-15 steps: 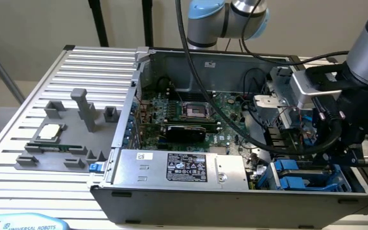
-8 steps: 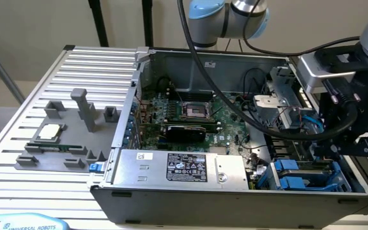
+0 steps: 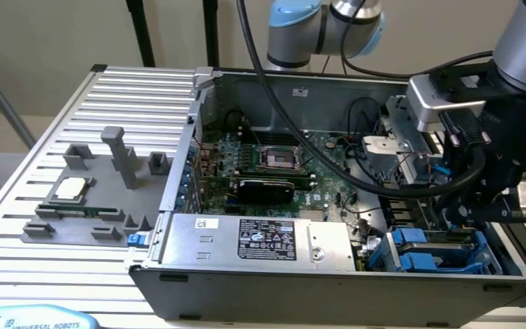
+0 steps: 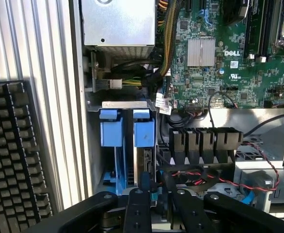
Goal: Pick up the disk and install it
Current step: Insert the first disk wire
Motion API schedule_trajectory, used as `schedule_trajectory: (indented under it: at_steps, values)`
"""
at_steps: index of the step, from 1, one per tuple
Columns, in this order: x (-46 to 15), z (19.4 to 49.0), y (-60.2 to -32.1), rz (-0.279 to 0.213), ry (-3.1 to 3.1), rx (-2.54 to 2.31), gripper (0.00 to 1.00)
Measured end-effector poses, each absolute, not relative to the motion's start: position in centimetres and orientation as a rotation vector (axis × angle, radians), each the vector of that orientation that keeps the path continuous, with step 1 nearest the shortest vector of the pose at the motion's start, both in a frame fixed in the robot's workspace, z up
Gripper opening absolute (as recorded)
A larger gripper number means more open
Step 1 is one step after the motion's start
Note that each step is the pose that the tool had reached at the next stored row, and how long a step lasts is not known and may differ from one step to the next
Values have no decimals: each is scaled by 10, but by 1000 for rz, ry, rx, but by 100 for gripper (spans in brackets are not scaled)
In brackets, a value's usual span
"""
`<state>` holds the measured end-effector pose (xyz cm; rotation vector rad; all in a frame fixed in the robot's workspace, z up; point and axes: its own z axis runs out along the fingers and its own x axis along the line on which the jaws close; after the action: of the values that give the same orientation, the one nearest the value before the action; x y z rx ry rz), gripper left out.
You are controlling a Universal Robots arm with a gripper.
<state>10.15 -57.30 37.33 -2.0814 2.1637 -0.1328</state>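
Gripper (image 4: 156, 206) low in the wrist frame, fingers apart, not holding the disk (image 4: 144, 160), which stands edge-up in the drive bay (image 3: 446, 253) at lower right of the exterior frame. Looks like install step, disk partway seated. Next move prob needs a straight push, no tilt. Cables (image 4: 214, 177) just beside.

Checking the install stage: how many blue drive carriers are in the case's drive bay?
2: side by side in the bay, one blue carrier nearer the case wall, the other toward the motherboard. More may be hidden.
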Motion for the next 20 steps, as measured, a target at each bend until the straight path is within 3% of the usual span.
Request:
schedule_trajectory:
  at_steps: [13, 15, 20]
  values:
    - [104, 366, -571, -133, 2164, -2081, 25]
    - [104, 366, -571, -133, 2164, -2081, 16]
    - [104, 364, -571, -133, 2164, -2081, 16]
